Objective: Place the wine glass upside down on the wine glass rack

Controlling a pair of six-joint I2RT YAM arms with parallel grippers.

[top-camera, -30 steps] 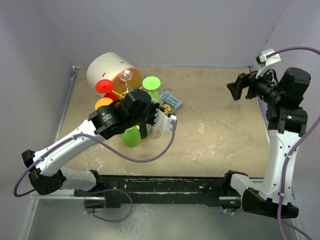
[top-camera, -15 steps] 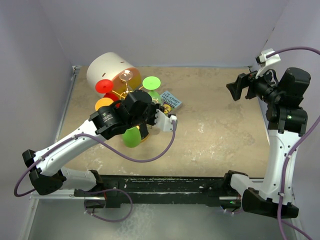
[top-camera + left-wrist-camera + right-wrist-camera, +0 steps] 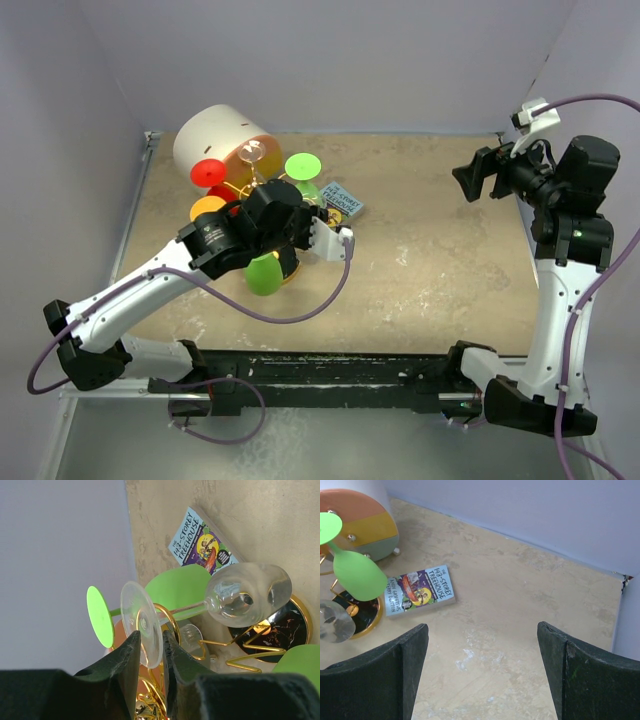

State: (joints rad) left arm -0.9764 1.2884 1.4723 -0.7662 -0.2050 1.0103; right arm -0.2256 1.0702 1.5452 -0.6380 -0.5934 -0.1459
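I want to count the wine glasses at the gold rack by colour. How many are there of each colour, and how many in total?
Green wine glasses: 2
Clear wine glasses: 2
Red wine glass: 1
Orange wine glass: 1
Total: 6

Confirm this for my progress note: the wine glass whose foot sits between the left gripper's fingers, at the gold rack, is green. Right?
Wrong colour: the wine glass, at the gold rack with its foot between the fingers of the left gripper, is clear, not green. The left wrist view shows it.
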